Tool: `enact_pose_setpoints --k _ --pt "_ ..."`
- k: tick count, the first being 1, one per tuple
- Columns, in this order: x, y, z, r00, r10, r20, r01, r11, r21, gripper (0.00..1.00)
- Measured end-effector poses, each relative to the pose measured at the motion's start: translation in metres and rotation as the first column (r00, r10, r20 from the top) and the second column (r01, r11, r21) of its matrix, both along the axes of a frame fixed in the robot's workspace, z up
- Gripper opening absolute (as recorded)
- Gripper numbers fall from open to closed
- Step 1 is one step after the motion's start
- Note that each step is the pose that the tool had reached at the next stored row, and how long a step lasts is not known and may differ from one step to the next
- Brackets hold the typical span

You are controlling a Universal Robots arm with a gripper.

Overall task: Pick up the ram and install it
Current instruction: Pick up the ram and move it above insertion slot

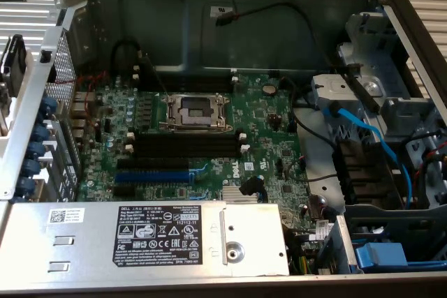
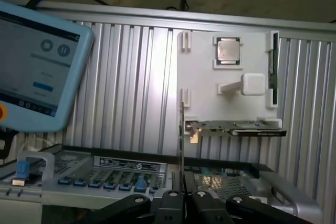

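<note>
Open computer case [image 1: 174,26] with its circuit board [image 1: 265,130], the black slots [image 1: 185,146] lying beside the blue slot [image 1: 152,174]. The gripper [image 2: 184,193] has its jaws closed together, a thin dark strip [image 2: 182,150] running edge-on out from between them: the ram, held in the grip. Another ram [image 2: 273,69] stick stands on edge along one side of the white tray [image 2: 199,77], near a square chip [image 2: 228,51], well apart from the gripper.

- case [image 1: 174,33]: bare grey metal, matt
- motherboard [image 1: 272,113]: green board, faint gloss
- slots [image 1: 185,146]: black plastic
- cables [image 1: 349,116]: glossy blue plastic
- panel [image 2: 131,87]: ribbed metal, satin sheen
- tray [image 2: 199,87]: white matt plastic
- jaws: black, smooth, slight sheen
</note>
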State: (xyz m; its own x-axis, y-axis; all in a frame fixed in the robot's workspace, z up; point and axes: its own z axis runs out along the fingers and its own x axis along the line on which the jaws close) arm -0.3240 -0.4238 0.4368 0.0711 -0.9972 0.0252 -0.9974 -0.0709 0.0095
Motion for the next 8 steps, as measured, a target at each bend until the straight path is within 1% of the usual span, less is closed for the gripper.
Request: enact_pose_setpoints --k 3,8 --pt "0.014 -0.0015 0.0018 1.0000 0.000 -0.0008 0.000 1.0000 0.0000 0.12" --pt "0.036 -0.0031 0.0031 1.0000 0.000 -0.0038 0.000 1.0000 0.0000 0.12"
